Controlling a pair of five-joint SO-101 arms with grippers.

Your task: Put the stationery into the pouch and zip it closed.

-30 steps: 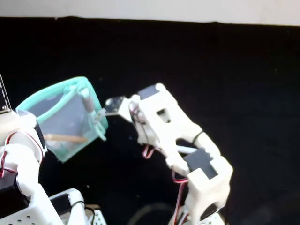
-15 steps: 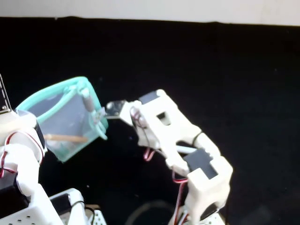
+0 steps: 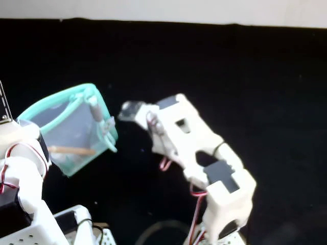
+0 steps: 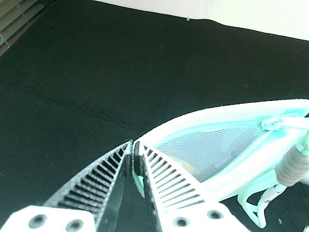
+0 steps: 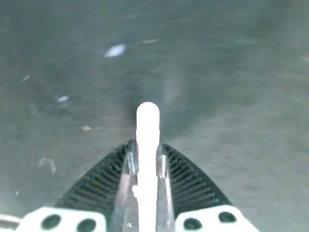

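We record a black surface (image 3: 240,66) carrying the work, with a pale wall strip (image 3: 153,9) along its far edge. In the high view red cables (image 3: 164,164) loop beneath the right arm's wrist. The left gripper (image 4: 133,145) has its jaws clenched on one corner of the teal pouch (image 3: 56,99), and the pouch's ribbed translucent wall fans out from that grip in the left wrist view (image 4: 217,113). We cannot tell whether the pouch's underside touches the surface. A grey cylindrical toggle (image 3: 93,108) hangs on a cord at the pouch's end nearest the right arm (image 4: 289,166), and that end faces the right gripper (image 3: 130,109). A narrow gap of bare black surface lies between the toggle and that gripper. The right gripper (image 5: 146,144) has its jaws closed on a white rod-shaped item (image 5: 147,121), whose rounded tip projects past the jaw tips. A wooden stick (image 3: 71,150) lies inside the pouch, low against its clear wall. By count we find two arms, one pouch, one toggle, one wooden stick in the pouch and one white rod-shaped item held outside it.
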